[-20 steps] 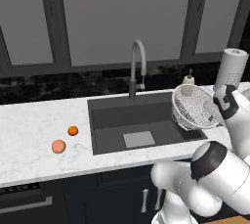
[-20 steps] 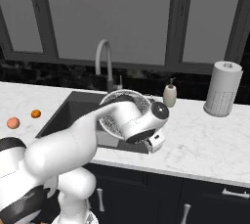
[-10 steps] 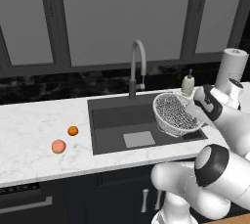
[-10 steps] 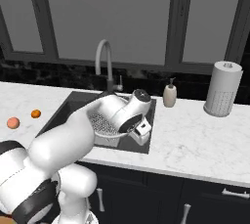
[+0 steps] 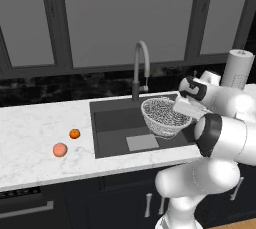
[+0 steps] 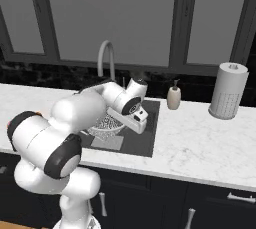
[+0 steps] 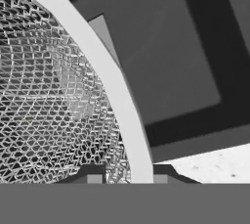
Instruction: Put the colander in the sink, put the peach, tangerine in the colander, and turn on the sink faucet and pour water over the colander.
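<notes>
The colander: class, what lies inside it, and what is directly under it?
Nothing lies inside the colander; its mesh bowl is empty. Under it is the sink, with a lighter square on its floor. The mesh partly hides the floor beneath.

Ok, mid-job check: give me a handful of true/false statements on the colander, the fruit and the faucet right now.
1. The gripper is shut on the colander rim. True.
2. The colander is over the sink. True.
3. The peach is already in the colander. False: it lies on the counter left of the sink.
4. The tangerine lies on the counter near the peach. True.
5. Water is running from the sink faucet. False: no stream shows.
</notes>
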